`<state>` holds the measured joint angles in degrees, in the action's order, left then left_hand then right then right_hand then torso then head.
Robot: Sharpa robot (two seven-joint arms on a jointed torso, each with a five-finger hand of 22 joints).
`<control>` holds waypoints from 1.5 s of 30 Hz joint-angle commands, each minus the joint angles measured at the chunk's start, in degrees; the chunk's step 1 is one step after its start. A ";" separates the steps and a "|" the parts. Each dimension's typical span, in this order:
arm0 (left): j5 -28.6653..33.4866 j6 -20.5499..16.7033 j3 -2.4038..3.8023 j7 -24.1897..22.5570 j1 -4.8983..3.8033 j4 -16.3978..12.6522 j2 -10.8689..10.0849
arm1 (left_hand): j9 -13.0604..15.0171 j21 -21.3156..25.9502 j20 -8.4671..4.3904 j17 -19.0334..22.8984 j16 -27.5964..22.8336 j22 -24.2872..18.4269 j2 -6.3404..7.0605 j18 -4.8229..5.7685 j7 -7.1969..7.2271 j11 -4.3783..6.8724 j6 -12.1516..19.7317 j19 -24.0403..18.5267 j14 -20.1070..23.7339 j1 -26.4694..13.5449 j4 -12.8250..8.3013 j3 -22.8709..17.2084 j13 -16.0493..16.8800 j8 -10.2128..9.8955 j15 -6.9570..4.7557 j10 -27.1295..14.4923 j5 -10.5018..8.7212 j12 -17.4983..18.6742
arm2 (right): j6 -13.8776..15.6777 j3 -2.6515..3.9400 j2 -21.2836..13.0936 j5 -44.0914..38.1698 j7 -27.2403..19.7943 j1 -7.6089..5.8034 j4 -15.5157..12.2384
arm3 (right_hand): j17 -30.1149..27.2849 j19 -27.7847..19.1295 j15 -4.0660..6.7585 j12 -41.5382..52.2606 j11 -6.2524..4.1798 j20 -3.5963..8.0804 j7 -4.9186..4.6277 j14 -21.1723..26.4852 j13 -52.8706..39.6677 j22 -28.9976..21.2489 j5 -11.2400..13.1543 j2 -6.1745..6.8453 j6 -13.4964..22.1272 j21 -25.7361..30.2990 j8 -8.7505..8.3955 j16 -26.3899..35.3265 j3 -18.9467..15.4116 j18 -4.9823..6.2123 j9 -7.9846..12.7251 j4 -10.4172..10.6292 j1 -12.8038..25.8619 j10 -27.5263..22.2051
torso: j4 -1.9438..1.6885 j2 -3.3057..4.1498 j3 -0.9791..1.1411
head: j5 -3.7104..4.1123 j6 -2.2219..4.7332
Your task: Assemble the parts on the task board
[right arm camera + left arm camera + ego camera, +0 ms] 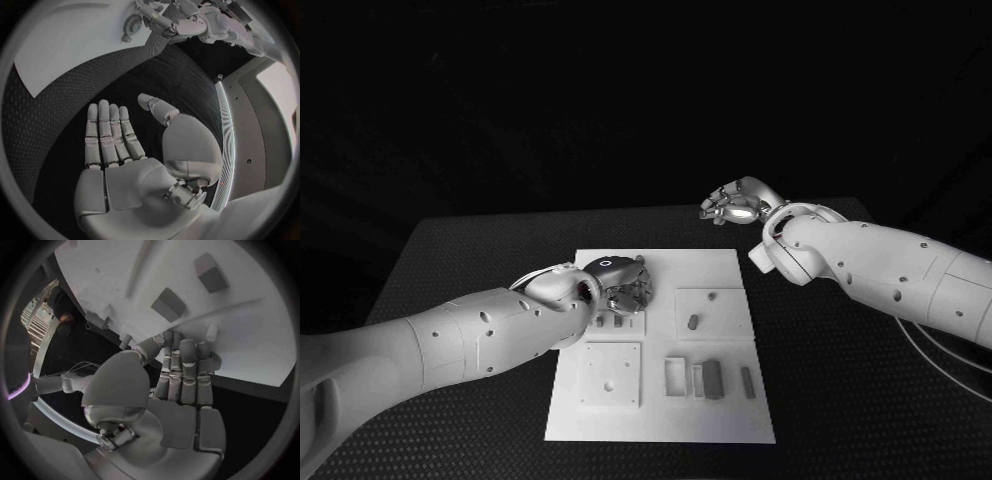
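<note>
The white task board (661, 420) lies mid-table. My left hand (620, 285) hangs over the board's far left part, fingers pointing down beside small grey parts (610, 322). In the left wrist view its bent fingers (187, 370) reach the board (250, 340), with the thumb close against them; whether anything is pinched there is hidden. Two grey parts (169, 304) lie beyond the fingertips. My right hand (736, 205) is raised past the board's far right corner, with flat fingers (109, 132), the thumb apart, and nothing in it.
On the board sit a square plate (612, 375), a grey part (692, 322) on a second square, and several grey bars (714, 380) beside a white frame (675, 375). Black table (848, 400) surrounds the board. My right forearm (891, 275) crosses above the table's right side.
</note>
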<state>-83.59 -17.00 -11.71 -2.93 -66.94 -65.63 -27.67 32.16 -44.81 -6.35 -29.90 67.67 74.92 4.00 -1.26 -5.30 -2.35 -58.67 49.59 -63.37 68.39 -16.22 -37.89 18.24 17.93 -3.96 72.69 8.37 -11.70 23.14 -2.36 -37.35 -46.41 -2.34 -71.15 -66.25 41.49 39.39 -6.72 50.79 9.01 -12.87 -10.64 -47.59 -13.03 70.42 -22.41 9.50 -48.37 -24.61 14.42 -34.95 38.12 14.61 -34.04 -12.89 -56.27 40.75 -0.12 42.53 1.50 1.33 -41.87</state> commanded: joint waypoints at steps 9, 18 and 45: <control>7.07 1.52 2.36 -1.03 0.70 -2.08 -1.39 | 0.13 -0.28 -2.85 0.17 -0.42 0.99 -0.54 -0.35 -0.44 -0.05 -1.12 0.57 -0.56 -0.60 0.05 0.14 0.05 0.32 0.09 0.62 0.30 0.41 | -0.59 0.01 -0.07 -0.17 -0.62 0.02 -0.05 | -0.09 -0.16 -0.05 -0.21 0.02 -0.10 -0.01 0.17 0.12 0.08 -0.33 -0.15 0.55 0.26 -0.14 0.28 0.28 0.29 0.08 0.14 0.21 -0.05 | -0.07 -0.04 -0.03 | -0.09 0.44; 7.20 1.15 4.29 -2.06 0.63 -3.40 -3.52 | 0.11 -0.26 -2.90 0.21 -0.45 0.99 -0.54 -0.34 -0.43 -0.03 -1.15 0.65 -0.69 -0.77 0.00 0.17 0.04 0.27 0.06 0.73 0.23 0.58 | -0.56 0.01 -0.28 -0.17 -0.59 0.02 -0.15 | -0.11 -0.15 -0.05 -0.21 0.02 -0.10 -0.01 0.15 0.17 0.10 -0.34 -0.15 0.55 0.30 -0.13 0.30 0.27 0.30 0.09 0.13 0.20 -0.03 | -0.12 -0.03 0.01 | -0.16 0.74; 7.02 3.53 4.89 -1.30 0.26 -5.51 -10.11 | 0.10 -0.24 -2.97 0.20 -0.39 1.02 -0.42 -0.33 -0.37 0.04 -1.31 0.66 -0.88 -0.73 -0.11 0.14 0.05 0.28 0.00 0.96 0.14 0.77 | -0.54 0.01 -0.90 -0.17 -0.51 0.02 -0.39 | -0.13 -0.11 -0.05 -0.22 0.02 -0.10 -0.01 0.13 0.26 0.15 -0.34 -0.13 0.56 0.39 -0.12 0.34 0.26 0.32 0.11 0.12 0.17 -0.01 | -0.03 0.02 -0.05 | -0.32 0.56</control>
<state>-76.92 -14.67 -6.86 -4.06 -66.61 -71.08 -37.71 32.21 -44.81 -6.43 -29.74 67.45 74.92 3.65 -1.25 -5.02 -2.23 -58.95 50.08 -63.87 67.83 -16.39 -37.72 18.23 17.90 -3.85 73.23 8.37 -11.25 23.14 -2.36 -38.17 -46.40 -2.34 -71.15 -66.59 41.45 39.39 -6.71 50.80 9.01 -12.87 -10.63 -47.60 -12.85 70.51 -22.41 9.50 -48.37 -24.62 14.42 -34.95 38.12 14.61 -34.00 -12.89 -56.27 40.75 -0.27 42.49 1.41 1.11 -41.27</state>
